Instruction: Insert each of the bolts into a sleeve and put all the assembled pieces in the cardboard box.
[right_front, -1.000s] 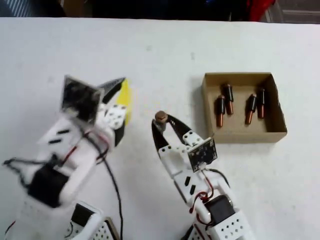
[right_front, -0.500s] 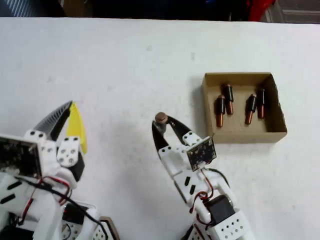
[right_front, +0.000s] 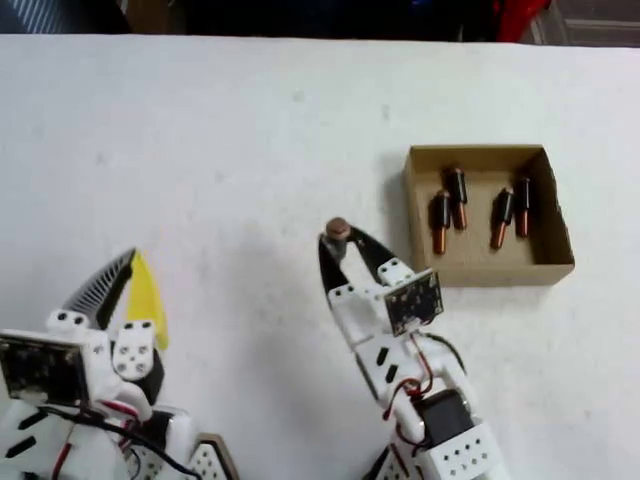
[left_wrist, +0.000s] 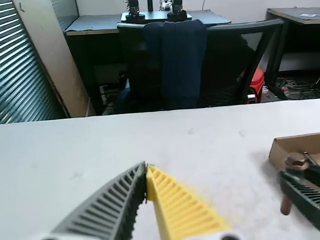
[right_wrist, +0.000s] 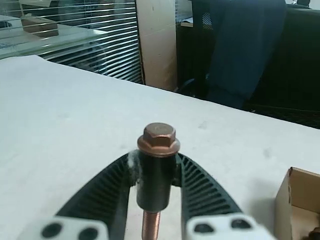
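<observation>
White left arm (right_front: 25, 428) and right arm (right_front: 365, 320), red-black cables (right_front: 405, 385); left gripper (right_front: 134, 256) grey and yellow, right gripper (right_front: 338, 240) black

Bright, even light floods the white table (right_front: 200, 120); faint soft shadows edge the cardboard box (right_front: 487, 273).

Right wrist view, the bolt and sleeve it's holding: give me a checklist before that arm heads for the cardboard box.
1. Bolt seated in sleeve: ok, head on top, thread out below.
2. Right arm's jaws shut on the sleeve: ok.
3. Piece upright: ok.
4. Cardboard box has room: ok, four pieces inside, floor bare between them.
5. Left arm off the path to the box: ok, jaws shut, empty.
</observation>
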